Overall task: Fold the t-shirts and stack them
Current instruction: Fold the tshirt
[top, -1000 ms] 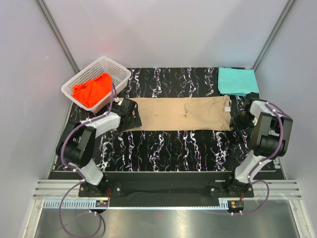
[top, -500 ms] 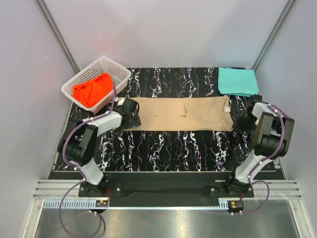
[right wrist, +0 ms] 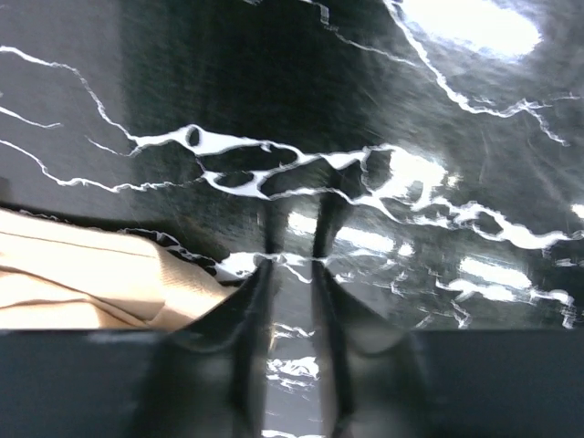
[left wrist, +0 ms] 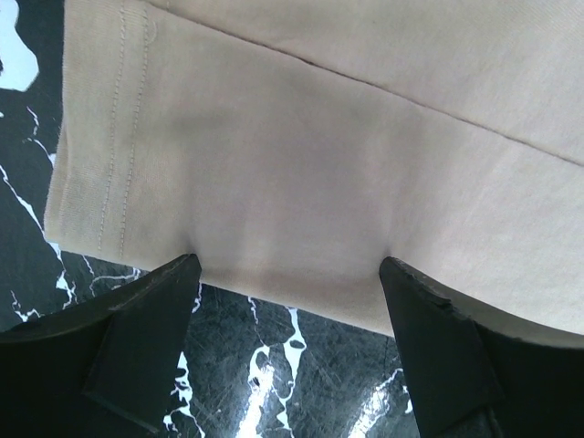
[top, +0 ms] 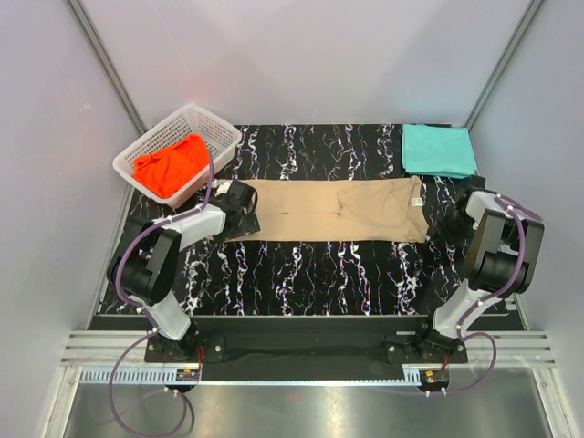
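Near the counter's left edge, your spread left gripper [left wrist: 290, 274] straddles the tan shirt [top: 336, 209]; pinch both layers. Right gripper [right wrist: 292, 274] clenched, empty.

The right pincer [right wrist: 294, 274] is being held nearly closed against the glossy black marbled table [right wrist: 383, 109], with tan cloth [right wrist: 82, 274] being seen beside it.

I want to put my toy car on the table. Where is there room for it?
The widest bare marble is the strip between the tan shirt and the arm bases. A narrower strip lies behind that shirt, between the white basket and the teal shirt. Both ends of the tan shirt are crowded: the left tool and right tool sit there.
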`<state>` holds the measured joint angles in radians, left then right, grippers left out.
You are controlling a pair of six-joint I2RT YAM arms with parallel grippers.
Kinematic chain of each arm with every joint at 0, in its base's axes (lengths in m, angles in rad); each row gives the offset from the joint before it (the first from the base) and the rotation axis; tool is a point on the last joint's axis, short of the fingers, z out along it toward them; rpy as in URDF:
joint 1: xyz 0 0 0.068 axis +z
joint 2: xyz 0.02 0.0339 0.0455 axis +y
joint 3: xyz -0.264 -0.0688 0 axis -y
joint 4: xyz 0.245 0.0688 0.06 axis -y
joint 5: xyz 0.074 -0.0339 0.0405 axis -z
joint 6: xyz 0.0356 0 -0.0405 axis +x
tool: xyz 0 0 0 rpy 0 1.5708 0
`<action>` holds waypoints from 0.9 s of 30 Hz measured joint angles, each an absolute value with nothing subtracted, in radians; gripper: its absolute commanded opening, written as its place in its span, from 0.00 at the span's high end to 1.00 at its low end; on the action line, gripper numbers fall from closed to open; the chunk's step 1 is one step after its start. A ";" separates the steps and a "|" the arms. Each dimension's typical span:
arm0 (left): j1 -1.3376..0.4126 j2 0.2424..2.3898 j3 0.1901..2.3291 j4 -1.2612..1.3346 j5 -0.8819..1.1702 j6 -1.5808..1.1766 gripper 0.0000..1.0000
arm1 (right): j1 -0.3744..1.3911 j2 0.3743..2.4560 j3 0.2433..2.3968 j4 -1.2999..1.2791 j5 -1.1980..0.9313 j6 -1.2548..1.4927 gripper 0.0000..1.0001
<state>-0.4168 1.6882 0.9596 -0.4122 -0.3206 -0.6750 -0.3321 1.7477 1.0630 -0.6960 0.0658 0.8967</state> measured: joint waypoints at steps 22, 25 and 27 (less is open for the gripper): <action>-0.440 1.688 0.975 -0.455 -0.307 -0.683 0.12 | -0.337 1.764 1.164 -0.843 -0.081 1.111 0.57; -0.441 1.688 0.975 -0.455 -0.307 -0.683 0.12 | -0.337 1.789 1.166 -0.841 -0.101 1.136 0.57; -0.442 1.688 0.975 -0.455 -0.307 -0.682 0.12 | -0.337 1.809 1.164 -0.838 -0.109 1.150 0.57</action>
<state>-0.4419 1.6882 0.9752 -0.4545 -0.3073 -0.6823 -0.3367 1.8088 1.1645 -0.8375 -0.1085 1.1500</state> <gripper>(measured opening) 0.880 0.430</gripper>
